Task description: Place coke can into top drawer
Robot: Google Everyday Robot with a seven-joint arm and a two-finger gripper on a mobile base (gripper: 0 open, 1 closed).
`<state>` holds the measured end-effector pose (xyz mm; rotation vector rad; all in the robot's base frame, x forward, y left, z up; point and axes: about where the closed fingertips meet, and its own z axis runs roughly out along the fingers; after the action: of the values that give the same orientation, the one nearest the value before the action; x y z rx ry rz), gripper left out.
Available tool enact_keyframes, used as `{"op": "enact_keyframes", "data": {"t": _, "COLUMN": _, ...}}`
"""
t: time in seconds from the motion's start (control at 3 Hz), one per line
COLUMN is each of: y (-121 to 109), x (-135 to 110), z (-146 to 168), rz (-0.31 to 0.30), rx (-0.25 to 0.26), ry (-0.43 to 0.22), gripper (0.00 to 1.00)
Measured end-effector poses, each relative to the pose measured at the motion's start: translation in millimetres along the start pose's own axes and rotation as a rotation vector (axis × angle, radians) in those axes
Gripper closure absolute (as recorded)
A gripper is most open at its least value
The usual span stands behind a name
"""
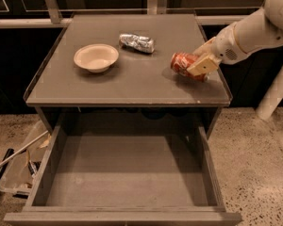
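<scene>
The coke can (pixel 180 62), red with white lettering, lies on its side at the right of the cabinet top (pixel 132 81). My gripper (pixel 198 65) comes in from the right on a white arm and is shut on the coke can, with a tan finger pad (pixel 203 65) across its right end. The can is at or just above the surface; a shadow lies under it. The top drawer (pixel 127 178) is pulled fully open below the cabinet top, at the front of the view, and nothing lies in it.
A white bowl (pixel 96 57) stands at the left of the cabinet top. A crushed silver can (pixel 137 42) lies at the back middle. A clear plastic bin (pixel 16 173) with clutter sits on the floor left of the drawer. A white post (pixel 276 93) stands at the right.
</scene>
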<state>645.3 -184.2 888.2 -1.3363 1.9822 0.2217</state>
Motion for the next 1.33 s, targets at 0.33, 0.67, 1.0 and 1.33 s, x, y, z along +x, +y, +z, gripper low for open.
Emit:
{"op": "enact_keyframes", "data": {"t": 0.33, "y": 13.9, "x": -0.8, "z": -27.8, "rz": -0.008, "rx": 0.023, "ry": -0.028, "gripper": 1.00}}
{"op": "enact_keyframes", "data": {"t": 0.67, "y": 41.2, "x": 5.7, "z": -50.7, "rz": -0.031, "rx": 0.044, "ry": -0.061, "gripper": 1.00}}
{"op": "enact_keyframes", "data": {"t": 1.0, "y": 79.2, "x": 30.9, "z": -60.7, "rz": -0.063, "rx": 0.049, "ry": -0.055, "gripper": 1.00}}
{"op": "enact_keyframes", "data": {"t": 1.33, "y": 121.7, "x": 61.2, "z": -62.4, "rz": -0.083, "rx": 0.030, "ry": -0.033, "gripper": 1.00}}
